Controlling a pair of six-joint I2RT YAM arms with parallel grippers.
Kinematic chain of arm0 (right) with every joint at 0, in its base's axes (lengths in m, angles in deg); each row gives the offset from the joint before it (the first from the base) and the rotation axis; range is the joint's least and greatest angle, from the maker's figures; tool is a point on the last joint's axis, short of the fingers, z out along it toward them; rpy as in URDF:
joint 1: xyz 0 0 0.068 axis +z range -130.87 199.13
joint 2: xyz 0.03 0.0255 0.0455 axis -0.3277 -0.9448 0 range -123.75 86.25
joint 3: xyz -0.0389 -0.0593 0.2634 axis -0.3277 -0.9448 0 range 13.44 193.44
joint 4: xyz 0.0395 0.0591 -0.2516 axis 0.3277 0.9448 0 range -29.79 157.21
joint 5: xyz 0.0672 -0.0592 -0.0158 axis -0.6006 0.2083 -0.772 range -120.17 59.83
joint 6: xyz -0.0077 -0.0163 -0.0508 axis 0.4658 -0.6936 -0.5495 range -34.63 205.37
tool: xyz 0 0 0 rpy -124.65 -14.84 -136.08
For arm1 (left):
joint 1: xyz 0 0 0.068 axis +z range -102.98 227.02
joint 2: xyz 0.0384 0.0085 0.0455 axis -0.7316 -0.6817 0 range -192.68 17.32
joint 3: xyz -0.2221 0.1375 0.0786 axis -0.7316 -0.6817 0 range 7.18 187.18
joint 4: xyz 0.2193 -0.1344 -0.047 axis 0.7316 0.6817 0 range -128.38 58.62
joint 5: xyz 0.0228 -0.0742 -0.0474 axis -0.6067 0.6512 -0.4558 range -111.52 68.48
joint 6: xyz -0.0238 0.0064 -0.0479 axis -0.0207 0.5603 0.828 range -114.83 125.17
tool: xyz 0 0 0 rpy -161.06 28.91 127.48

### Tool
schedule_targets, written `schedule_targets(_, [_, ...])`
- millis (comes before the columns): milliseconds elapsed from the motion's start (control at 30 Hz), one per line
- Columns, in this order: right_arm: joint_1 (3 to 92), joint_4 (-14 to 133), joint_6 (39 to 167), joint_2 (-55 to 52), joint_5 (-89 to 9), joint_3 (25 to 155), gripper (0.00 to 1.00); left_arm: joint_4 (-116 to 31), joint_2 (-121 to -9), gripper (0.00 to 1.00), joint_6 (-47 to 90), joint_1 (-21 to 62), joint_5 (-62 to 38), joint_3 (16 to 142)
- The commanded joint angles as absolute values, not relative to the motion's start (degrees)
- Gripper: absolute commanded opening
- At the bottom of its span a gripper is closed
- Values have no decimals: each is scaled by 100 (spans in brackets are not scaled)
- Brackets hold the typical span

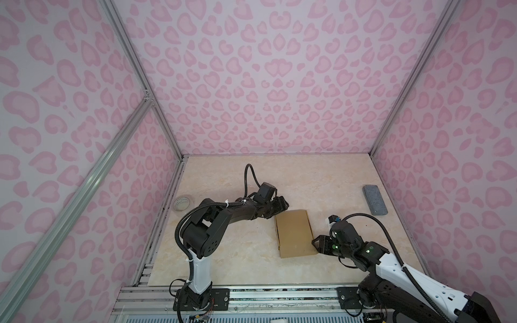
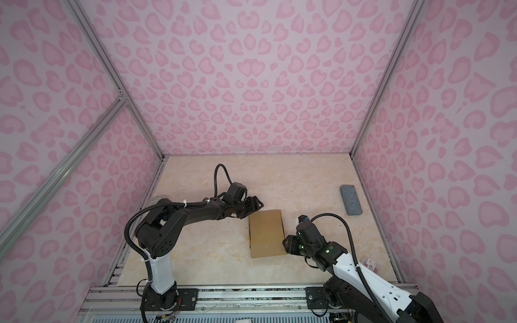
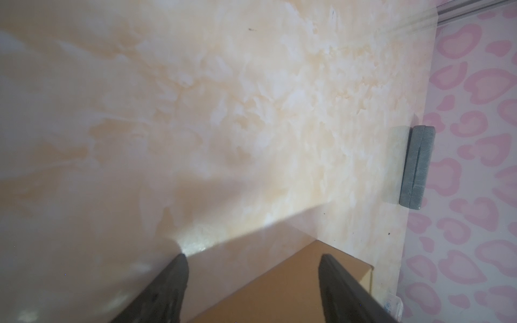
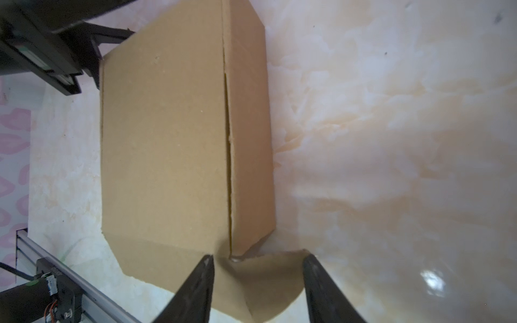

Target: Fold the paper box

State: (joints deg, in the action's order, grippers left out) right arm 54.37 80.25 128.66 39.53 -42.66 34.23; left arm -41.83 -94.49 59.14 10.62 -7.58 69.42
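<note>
The paper box (image 1: 295, 233) (image 2: 267, 233) is a brown cardboard box with raised side walls and its lid down, mid-table. In the right wrist view the paper box (image 4: 167, 139) shows a slit along one long side and a small rounded corner flap (image 4: 260, 282). My right gripper (image 1: 317, 243) (image 2: 288, 243) (image 4: 257, 258) is open at the box's near right corner, its fingers either side of that flap. My left gripper (image 1: 281, 208) (image 2: 253, 207) (image 3: 253, 258) is open over the box's far left corner, with cardboard (image 3: 279, 285) below it and nothing held.
A grey rectangular block (image 1: 375, 200) (image 2: 351, 200) (image 3: 416, 167) lies by the right wall. A clear tape roll (image 1: 181, 203) sits at the table's left edge behind the left arm. Pink patterned walls close three sides; an aluminium rail (image 1: 251, 293) runs along the front.
</note>
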Motion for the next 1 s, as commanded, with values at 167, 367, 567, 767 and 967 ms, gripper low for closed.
schedule_targets(167, [5498, 8397, 14873, 5843, -4081, 2909, 58, -2379, -9626, 78, 6609, 1138, -1131, 6609])
schedule_targets(367, [5946, 8525, 16777, 6628, -4020, 2413, 58, -2452, -9738, 78, 6895, 1169, -864, 6625])
schedule_targets(567, [7479, 8793, 18043, 7255, -2696, 2116, 59, -2541, -9626, 78, 7069, 1178, -927, 6497])
schedule_targets(767, [7967, 8176, 18198, 7264, -2119, 1749, 61, -2538, -9652, 78, 7071, 1169, -936, 6517])
schedule_targets(967, [7974, 7689, 18069, 6464, -1873, 1904, 62, -2546, -9641, 78, 7091, 1161, -980, 6510])
